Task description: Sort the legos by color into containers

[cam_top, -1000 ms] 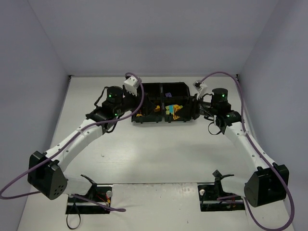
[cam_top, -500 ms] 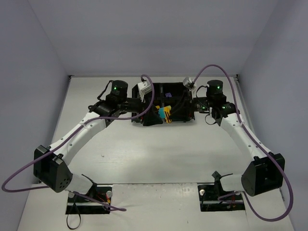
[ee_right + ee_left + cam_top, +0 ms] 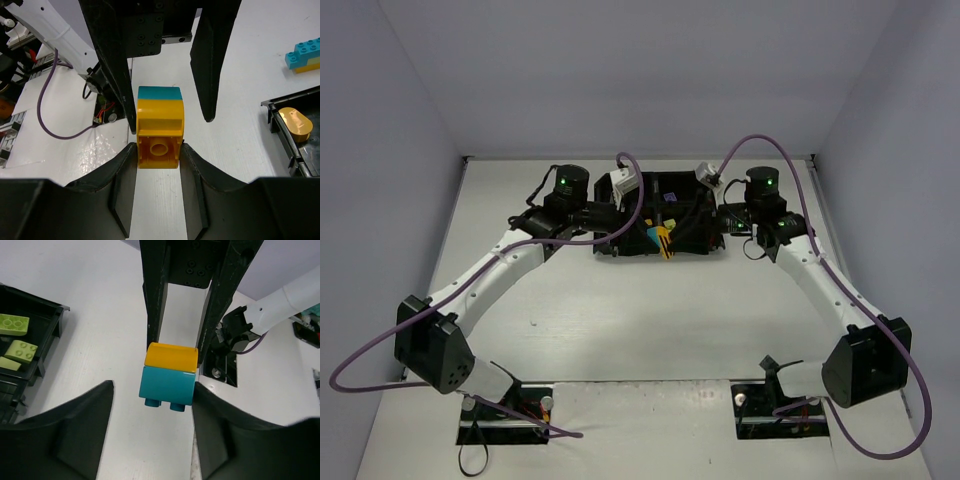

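An orange lego (image 3: pixel 159 131) joined to a cyan-blue lego (image 3: pixel 167 386) hangs in the air between both grippers, over the front of the black tray (image 3: pixel 665 178). My right gripper (image 3: pixel 158 150) is shut on the orange half. My left gripper (image 3: pixel 152 390) faces it with its jaws round the cyan-blue half. One left finger (image 3: pixel 225 435) touches the brick, while a gap shows at the other (image 3: pixel 75 435). From above, the pair (image 3: pixel 660 237) shows between the two wrists. Lime green legos (image 3: pixel 15 335) lie in one compartment.
A second cyan-on-orange lego pair (image 3: pixel 304 56) lies on the white table beside the tray. A rounded orange piece (image 3: pixel 295 122) sits in a compartment, and a purple piece (image 3: pixel 670 198) in another. Purple cables arch over both arms.
Both arms have swung inward and met over the tray's front. The left jaws, wide open before, have narrowed round the cyan-blue half. The right grip is unchanged.
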